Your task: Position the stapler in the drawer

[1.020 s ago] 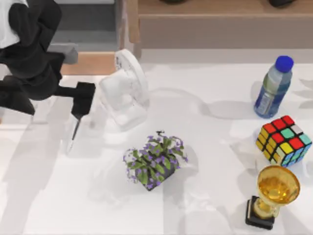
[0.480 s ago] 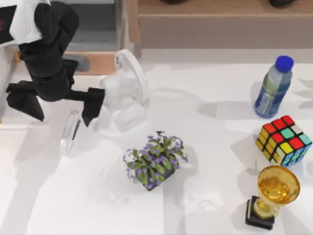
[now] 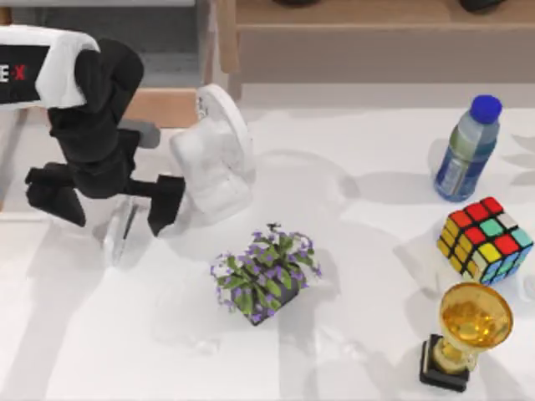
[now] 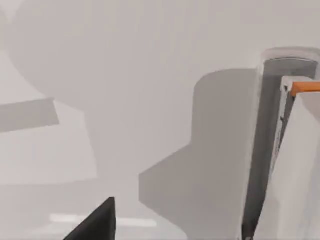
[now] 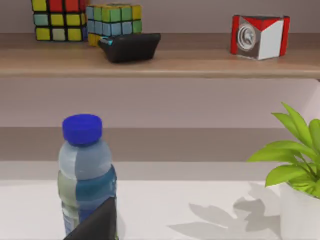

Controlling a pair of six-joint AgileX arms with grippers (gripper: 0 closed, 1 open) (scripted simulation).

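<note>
Since the earlier frames, the left arm has swung rightward and toward the near edge of the table, and its gripper (image 3: 117, 205) has spread to either side of the stapler (image 3: 119, 231).

Left region, top view: the left gripper is at the table's left, just in front of the drawer (image 3: 159, 108). Its two black fingers (image 3: 165, 205) stand wide apart, one on each side of the stapler's far end. Contact between fingers and stapler cannot be confirmed. The stapler lies flat on the white table (image 3: 368, 276), elongated, near the left edge and outside the drawer. The drawer is at the far left; its tan front panel faces the table, and the arm covers part of it. In the left wrist view, the stapler (image 4: 280, 150) runs along one edge as a pale body with a dark slit and an orange mark.

Centre region: a white desk fan (image 3: 216, 154) stands just right of the left gripper. A potted plant with purple flowers (image 3: 265, 273) sits nearer the front, apart from the fan. A long wooden shelf (image 3: 376, 33) spans the far side.

Right region: a water bottle with a blue cap (image 3: 466, 150), a colour cube (image 3: 485, 238) and a gold trophy (image 3: 466, 332) stand in a column. The right gripper's state cannot be determined; one dark fingertip (image 5: 97, 222) shows in the right wrist view, facing the bottle (image 5: 85, 177).
</note>
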